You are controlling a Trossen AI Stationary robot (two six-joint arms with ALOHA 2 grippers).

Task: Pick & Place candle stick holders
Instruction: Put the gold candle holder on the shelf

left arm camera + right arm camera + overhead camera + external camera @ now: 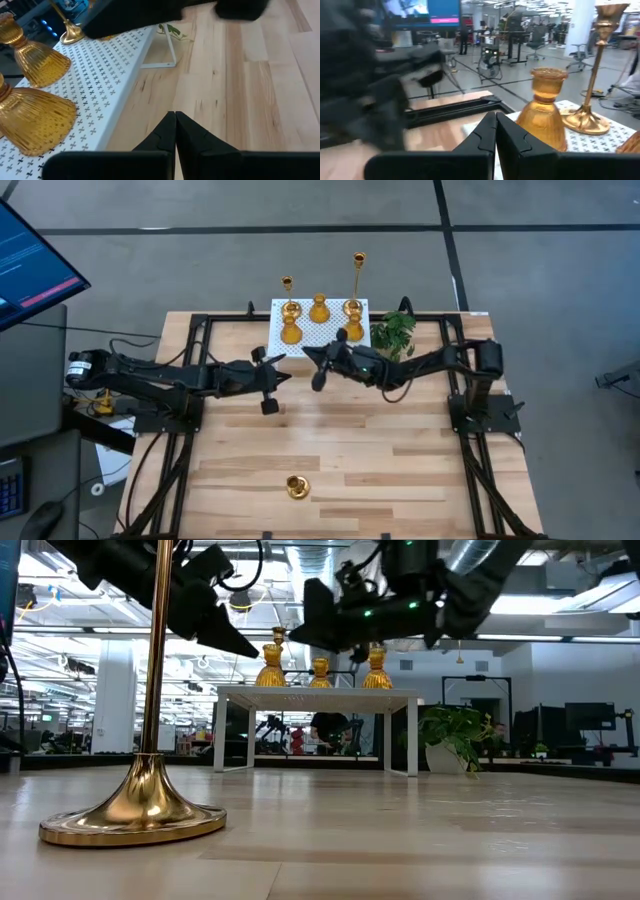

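Brass-gold, shiny candle stick holders with round bases (319,308) stand grouped on the white perforated metal stand (322,333) just ahead of both grippers, and one more tall thin-stemmed gold holder (297,486) stands alone on the pale wooden table (420,470), well behind the grippers toward the near edge. They look rigid and smooth, probably slippery and light enough to tip, the tall stems most of all (a knock near the top would likely topple them). The squat ribbed bell-shaped ones (35,125) seem best taken at the narrow neck above the flare, the tall ones low on the stem close to the base. The left gripper (274,381) hovers above the table just short of the stand's near corner, its arm stretched nearly level, fingers pressed together and empty. The right gripper (318,366) hangs just beside it, also level, nose toward the stand, with a squat amber-gold holder (542,116) just past its fingertips; its fingers too meet with nothing between them. Both would need to part before any grasp. A green plant sprig (394,333) sits beside the right arm's forearm.
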